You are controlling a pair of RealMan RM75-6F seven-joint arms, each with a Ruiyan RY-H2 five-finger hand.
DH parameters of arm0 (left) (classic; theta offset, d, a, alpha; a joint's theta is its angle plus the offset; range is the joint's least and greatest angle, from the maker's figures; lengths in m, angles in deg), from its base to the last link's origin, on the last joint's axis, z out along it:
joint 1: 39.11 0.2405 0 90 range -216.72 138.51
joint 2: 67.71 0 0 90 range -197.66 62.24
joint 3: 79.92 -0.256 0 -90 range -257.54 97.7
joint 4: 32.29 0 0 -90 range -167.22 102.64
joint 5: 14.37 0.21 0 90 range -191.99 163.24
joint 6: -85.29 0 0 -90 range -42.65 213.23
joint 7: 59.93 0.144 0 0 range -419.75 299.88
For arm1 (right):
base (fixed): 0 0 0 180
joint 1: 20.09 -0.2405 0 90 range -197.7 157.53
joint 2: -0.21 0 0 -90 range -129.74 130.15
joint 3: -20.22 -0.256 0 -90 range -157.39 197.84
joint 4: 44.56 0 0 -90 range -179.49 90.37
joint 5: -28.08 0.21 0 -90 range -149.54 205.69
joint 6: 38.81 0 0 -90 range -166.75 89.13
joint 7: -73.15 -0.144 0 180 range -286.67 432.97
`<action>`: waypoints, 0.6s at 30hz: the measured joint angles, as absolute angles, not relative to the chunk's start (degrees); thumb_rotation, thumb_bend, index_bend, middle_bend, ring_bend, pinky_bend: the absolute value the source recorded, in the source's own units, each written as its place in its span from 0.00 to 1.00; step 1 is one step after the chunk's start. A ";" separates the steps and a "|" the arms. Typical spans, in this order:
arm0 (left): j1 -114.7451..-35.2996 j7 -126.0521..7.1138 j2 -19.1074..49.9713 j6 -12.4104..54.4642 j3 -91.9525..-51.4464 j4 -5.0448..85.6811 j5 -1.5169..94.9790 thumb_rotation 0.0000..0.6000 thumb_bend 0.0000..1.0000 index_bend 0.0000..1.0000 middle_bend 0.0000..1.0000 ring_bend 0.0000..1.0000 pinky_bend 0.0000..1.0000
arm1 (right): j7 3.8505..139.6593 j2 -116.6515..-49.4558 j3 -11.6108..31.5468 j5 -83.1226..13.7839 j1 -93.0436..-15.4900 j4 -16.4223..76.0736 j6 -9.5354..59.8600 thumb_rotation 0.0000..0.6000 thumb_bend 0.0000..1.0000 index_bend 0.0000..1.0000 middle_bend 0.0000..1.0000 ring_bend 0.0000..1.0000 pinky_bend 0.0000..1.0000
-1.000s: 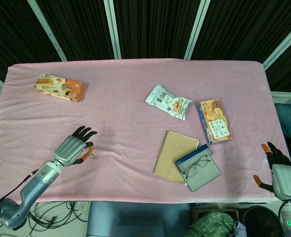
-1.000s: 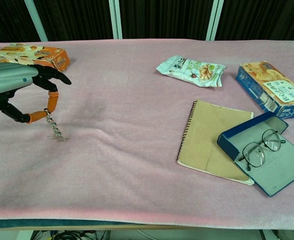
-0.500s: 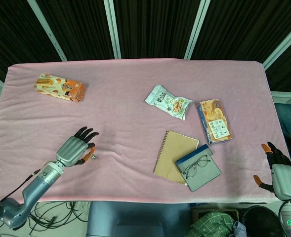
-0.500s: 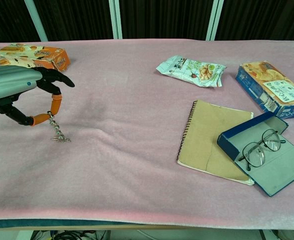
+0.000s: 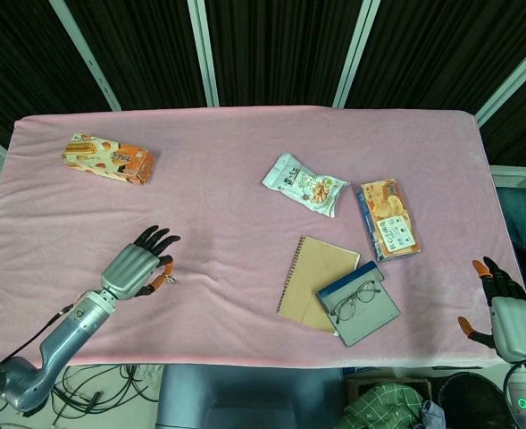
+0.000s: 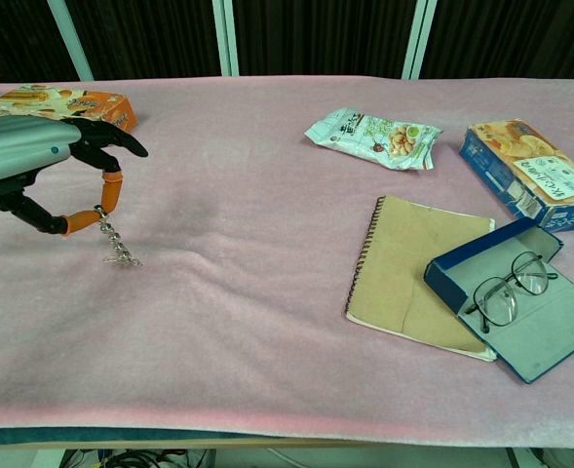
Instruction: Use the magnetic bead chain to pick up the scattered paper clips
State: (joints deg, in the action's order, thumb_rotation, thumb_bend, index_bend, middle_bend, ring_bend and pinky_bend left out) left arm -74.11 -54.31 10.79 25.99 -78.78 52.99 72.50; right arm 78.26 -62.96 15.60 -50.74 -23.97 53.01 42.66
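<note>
Left hand (image 6: 33, 166) pinching bead chain (image 6: 111, 241), paper clips (image 6: 124, 259) dangling at its lower end, well left of notebook (image 6: 418, 273). One glasses case (image 6: 520, 307) touching notebook's right edge; one snack bag (image 6: 372, 132), two boxes (image 6: 530, 171) (image 6: 64, 103) beyond. Right hand (image 5: 504, 308) unclenched, off table's edge.

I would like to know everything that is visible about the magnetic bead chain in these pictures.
The magnetic bead chain is a short string of small, shiny silver beads, metallic in look. The left hand pinches its upper end between orange fingertips, and it hangs slanting down to the right. At its lower end sits a small cluster of thin metal pieces, probably paper clips, at the pink tablecloth. In the head view it is barely discernible.
</note>
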 measured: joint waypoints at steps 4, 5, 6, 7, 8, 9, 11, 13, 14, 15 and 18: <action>-75.21 -54.46 11.09 26.72 -77.71 53.25 72.21 1.00 0.44 0.55 0.11 0.00 0.00 | 78.36 -62.98 15.59 -50.73 -23.96 53.03 42.71 1.00 0.16 0.00 0.01 0.08 0.17; -75.53 -54.61 11.30 26.92 -77.37 53.26 72.09 1.00 0.44 0.55 0.11 0.00 0.00 | 78.37 -62.99 15.59 -50.72 -23.96 53.02 42.71 1.00 0.16 0.00 0.01 0.08 0.17; -75.98 -54.81 11.69 27.17 -76.89 53.15 71.92 1.00 0.44 0.55 0.11 0.00 0.00 | 78.37 -62.99 15.58 -50.70 -23.96 53.02 42.70 1.00 0.16 0.00 0.01 0.08 0.17; -76.33 -54.96 12.06 27.35 -76.53 52.97 71.78 1.00 0.44 0.55 0.11 0.00 0.00 | 78.37 -62.99 15.58 -50.68 -23.96 53.03 42.69 1.00 0.16 0.00 0.01 0.08 0.17; -76.73 -55.15 12.51 27.59 -76.10 52.72 71.57 1.00 0.44 0.55 0.11 0.00 0.00 | 78.34 -62.98 15.58 -50.68 -23.96 53.03 42.68 1.00 0.16 0.00 0.01 0.08 0.17; -77.38 -55.61 13.32 28.13 -75.37 52.36 71.09 1.00 0.44 0.55 0.11 0.00 0.00 | 78.30 -62.96 15.58 -50.67 -23.95 53.02 42.68 1.00 0.16 0.00 0.01 0.08 0.17; -78.46 -56.54 14.69 29.30 -74.31 51.41 70.11 1.00 0.44 0.55 0.11 0.00 0.00 | 78.25 -62.95 15.57 -50.66 -23.96 53.02 42.65 1.00 0.16 0.00 0.01 0.08 0.17; -79.69 -57.85 16.15 30.75 -73.24 50.19 68.95 1.00 0.44 0.55 0.11 0.00 0.00 | 78.23 -62.92 15.57 -50.66 -23.96 53.03 42.65 1.00 0.16 0.00 0.01 0.08 0.17; -80.17 -58.39 16.68 31.33 -72.86 49.79 68.52 1.00 0.44 0.55 0.11 0.00 0.00 | 78.22 -62.92 15.57 -50.66 -23.96 53.03 42.64 1.00 0.16 0.00 0.01 0.08 0.17; -80.75 -58.98 17.31 32.00 -72.43 49.30 68.03 1.00 0.44 0.55 0.11 0.00 0.00 | 78.21 -62.91 15.56 -50.66 -23.97 53.03 42.64 1.00 0.16 0.00 0.01 0.08 0.17; -82.01 -59.84 18.97 33.17 -71.59 47.75 67.22 1.00 0.44 0.55 0.11 0.00 0.00 | 78.16 -62.90 15.56 -50.61 -23.98 52.99 42.58 1.00 0.16 0.00 0.01 0.08 0.17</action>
State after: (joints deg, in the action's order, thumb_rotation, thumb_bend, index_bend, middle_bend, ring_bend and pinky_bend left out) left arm -82.01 -59.84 18.97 33.17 -71.59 47.75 67.22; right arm 78.16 -62.90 15.56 -50.61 -23.98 52.99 42.58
